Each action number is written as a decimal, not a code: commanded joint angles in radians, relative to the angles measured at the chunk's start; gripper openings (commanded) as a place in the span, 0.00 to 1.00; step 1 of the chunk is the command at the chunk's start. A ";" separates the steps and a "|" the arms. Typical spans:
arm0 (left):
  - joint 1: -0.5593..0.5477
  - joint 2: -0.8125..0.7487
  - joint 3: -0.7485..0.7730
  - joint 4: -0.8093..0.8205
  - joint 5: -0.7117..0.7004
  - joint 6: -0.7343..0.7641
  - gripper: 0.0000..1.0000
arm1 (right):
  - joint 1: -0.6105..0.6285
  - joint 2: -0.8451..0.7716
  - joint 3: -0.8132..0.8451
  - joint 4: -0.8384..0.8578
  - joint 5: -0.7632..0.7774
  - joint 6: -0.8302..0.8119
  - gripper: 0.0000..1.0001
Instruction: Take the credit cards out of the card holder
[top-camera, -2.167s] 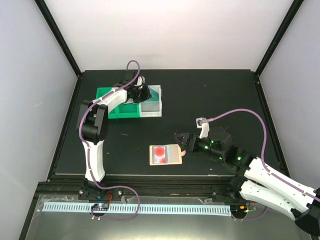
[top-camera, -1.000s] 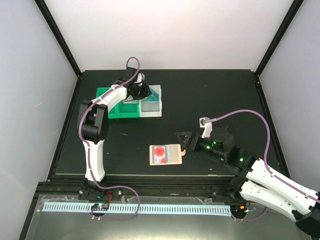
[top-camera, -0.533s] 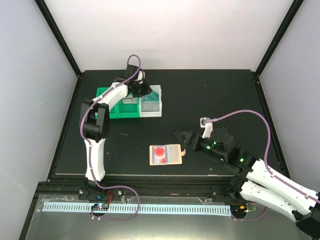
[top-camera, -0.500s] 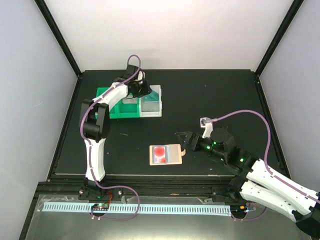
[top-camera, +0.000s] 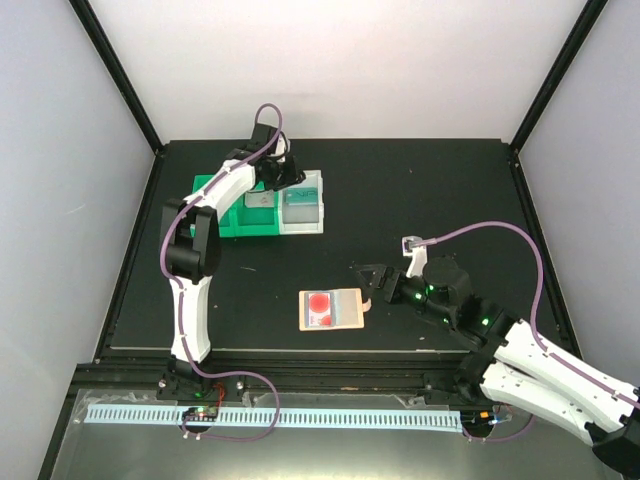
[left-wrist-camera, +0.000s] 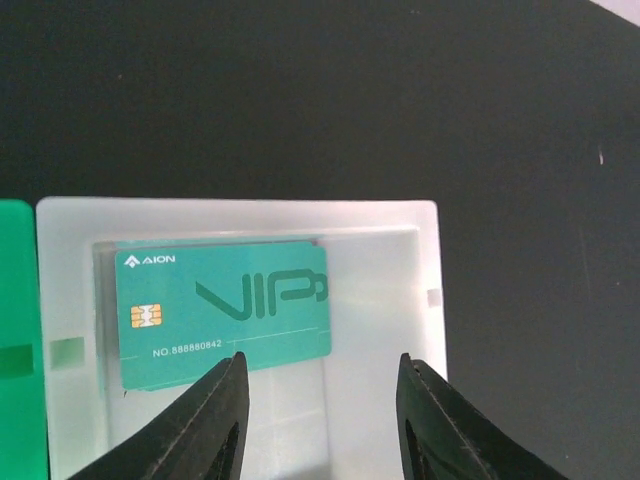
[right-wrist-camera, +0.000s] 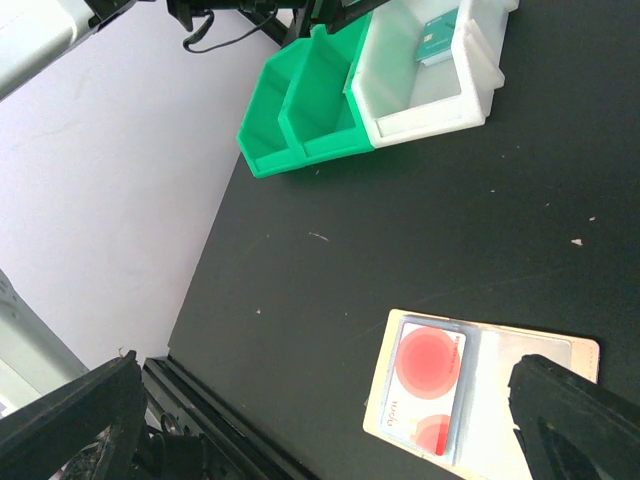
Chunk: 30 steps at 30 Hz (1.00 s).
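Left gripper (left-wrist-camera: 320, 405), apart, above card (left-wrist-camera: 222, 312) in white bin (left-wrist-camera: 385, 320); right gripper (top-camera: 366, 284), apart, above wallet (top-camera: 346, 311) near bench's front edge.

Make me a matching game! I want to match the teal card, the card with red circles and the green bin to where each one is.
Things:
1. teal card
2. card with red circles
3. green bin

Places:
A. in the card holder
B. lying in the white bin
C. right beside the white bin

Pairs: 1-B, 2-A, 3-C.
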 joint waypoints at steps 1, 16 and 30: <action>0.001 -0.017 0.065 -0.051 -0.013 0.031 0.45 | 0.002 -0.020 -0.012 -0.008 0.020 0.012 1.00; 0.001 -0.253 0.003 -0.173 0.057 0.085 0.99 | 0.002 0.020 0.012 -0.076 0.024 0.003 1.00; -0.006 -0.667 -0.499 -0.128 0.167 0.101 0.98 | 0.002 0.155 0.012 -0.031 -0.088 -0.085 0.68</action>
